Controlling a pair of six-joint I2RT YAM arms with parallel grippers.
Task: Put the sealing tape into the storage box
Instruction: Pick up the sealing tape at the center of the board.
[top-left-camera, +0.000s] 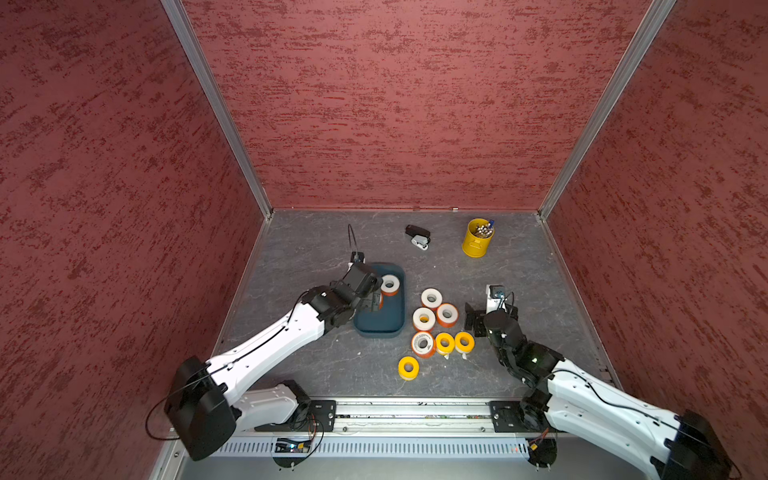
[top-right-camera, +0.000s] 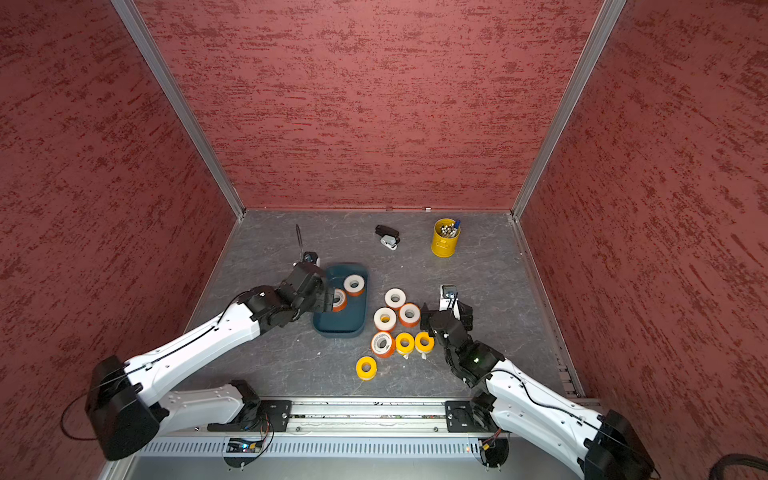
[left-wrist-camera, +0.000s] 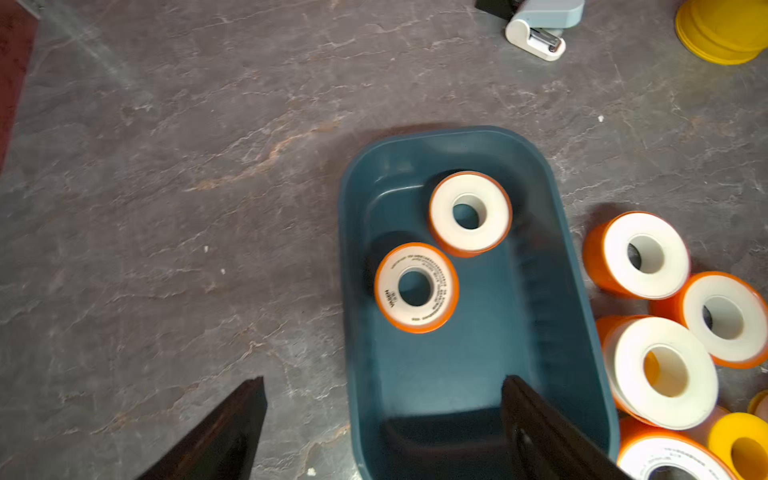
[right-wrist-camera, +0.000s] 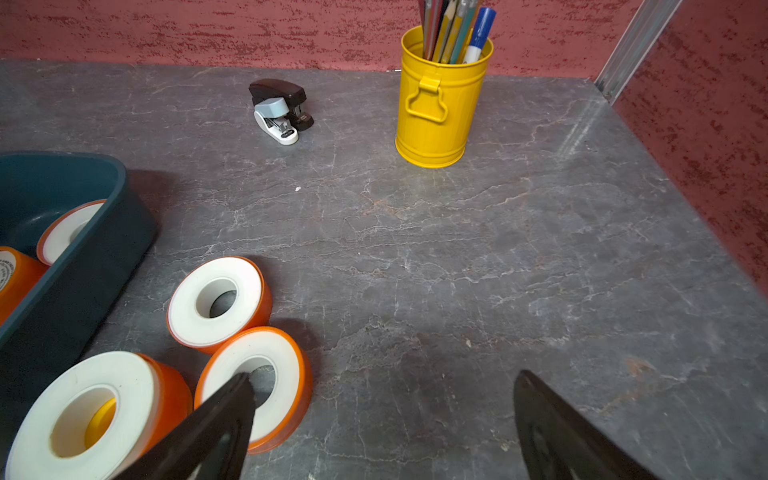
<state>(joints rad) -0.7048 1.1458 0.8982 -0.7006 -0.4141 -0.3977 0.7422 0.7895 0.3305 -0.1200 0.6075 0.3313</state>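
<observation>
Small black-and-grey stapler with white base (right-wrist-camera: 280, 110) lying on dark grey marble-patterned tabletop (top-left-camera: 311, 249), yellow ribbed metal pen cup with side handle (right-wrist-camera: 440, 104) upright near the back wall and apart from the stapler, pencils and blue-capped marker (right-wrist-camera: 482, 25) inside, red textured enclosure walls (top-left-camera: 415, 104), aluminium corner posts (top-left-camera: 216, 108).

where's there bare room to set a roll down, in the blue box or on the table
In the box, the near half is bare; two orange rolls sit in the far half. On the table, open patches lie between the box and the left wall, and between the pen cup and the right tool. Crowded: the roll cluster beside the box.
</observation>
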